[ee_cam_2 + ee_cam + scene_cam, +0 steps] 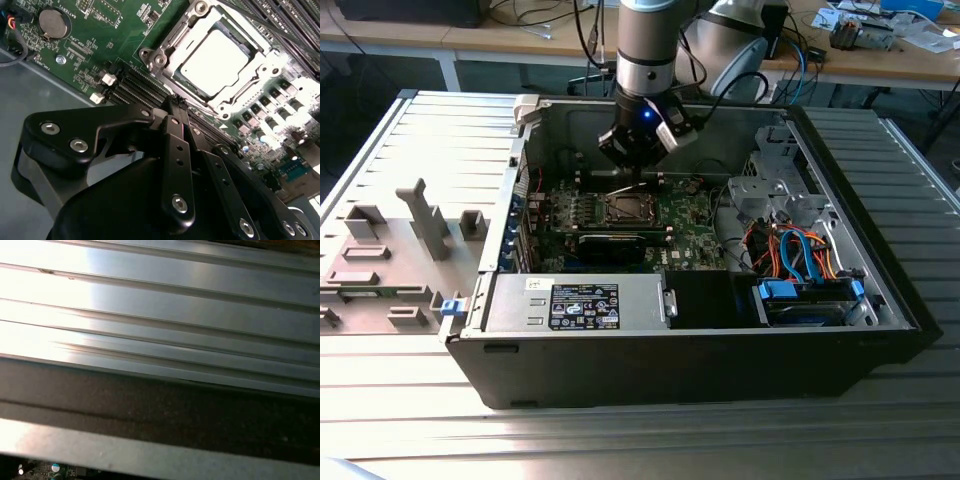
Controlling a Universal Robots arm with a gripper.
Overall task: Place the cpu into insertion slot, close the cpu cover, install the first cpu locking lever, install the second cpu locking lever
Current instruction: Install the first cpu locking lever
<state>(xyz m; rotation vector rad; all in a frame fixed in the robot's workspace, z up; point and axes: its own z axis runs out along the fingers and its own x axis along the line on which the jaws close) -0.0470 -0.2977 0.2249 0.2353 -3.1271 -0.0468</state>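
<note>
Arm: one grey-and-silver arm comes down from the top of the exterior view, its last segment close to vertical.
Wrist: a blue light glows on the black wrist block, with cables looping off behind it.
Gripper: the black gripper points straight down, low inside the open case; in the second wrist view its linkage arms meet at the tip.
Jaws: drawn together, tips touching, with nothing between them.
Contact: the tips hang free.
</note>
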